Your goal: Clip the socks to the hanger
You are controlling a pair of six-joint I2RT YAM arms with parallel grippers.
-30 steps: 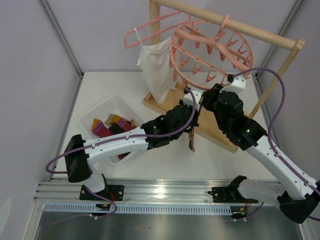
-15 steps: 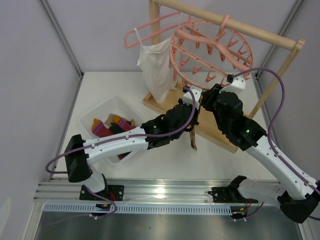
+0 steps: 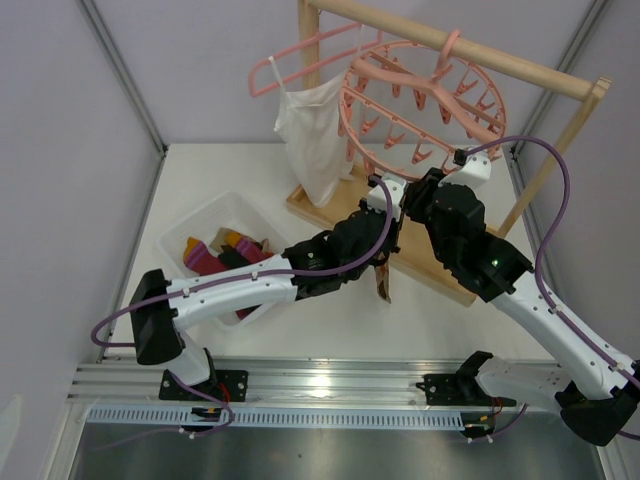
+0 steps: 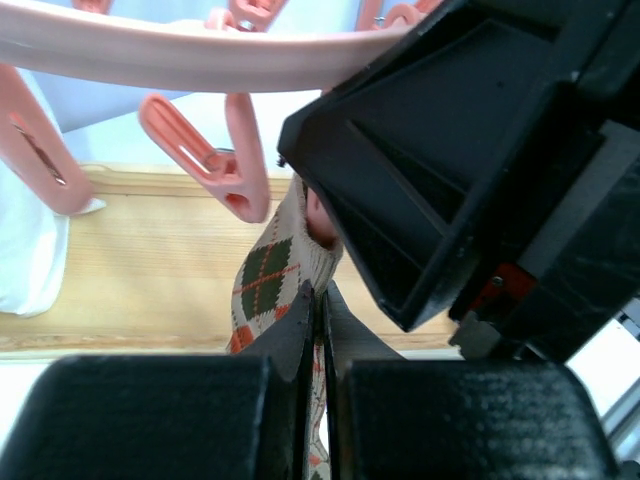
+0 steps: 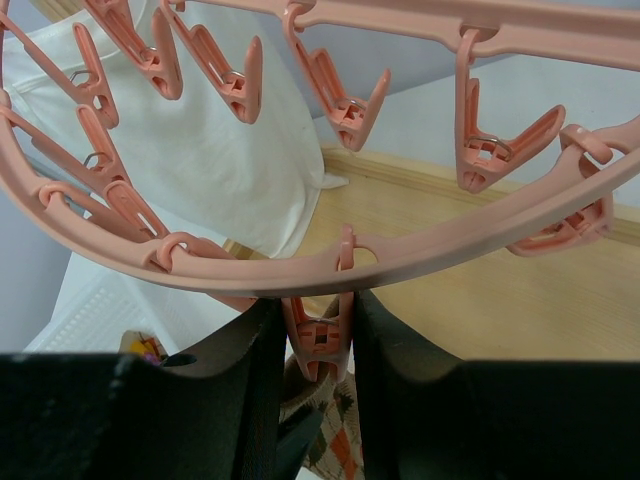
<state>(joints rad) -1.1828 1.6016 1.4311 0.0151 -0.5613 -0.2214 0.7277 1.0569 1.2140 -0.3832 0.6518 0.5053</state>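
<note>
Grip on the left: jaws clenched flat on the argyle sock (image 4: 266,282), low centre of the left wrist view, cuff pointing up toward the black bulk of the other arm. Grip on the right: jaws pressed against both sides of one pink clip (image 5: 318,338), bottom centre of the right wrist view, just under the outer ring of the hanger (image 5: 450,250). Could not tell whether the clip's mouth stood open, nor whether the cuff had entered it; meeting point hidden behind black housing.

Seen from above: sock dangling at mid-frame below both wrists, near the wooden base (image 3: 312,212). Further out: white camisole (image 3: 308,130) at upper centre, other socks (image 3: 215,255) in the white tray (image 3: 190,225) at left.

Judged risky from here: letting go on the left before the clip bit on fabric, which would drop the sock to the surface (image 3: 330,320). Equally, easing the squeeze with only the cuff's edge inside, giving a hold too thin to last. Also possible: pushing upward and swinging the freely hung ring, dragging the clip off line.
</note>
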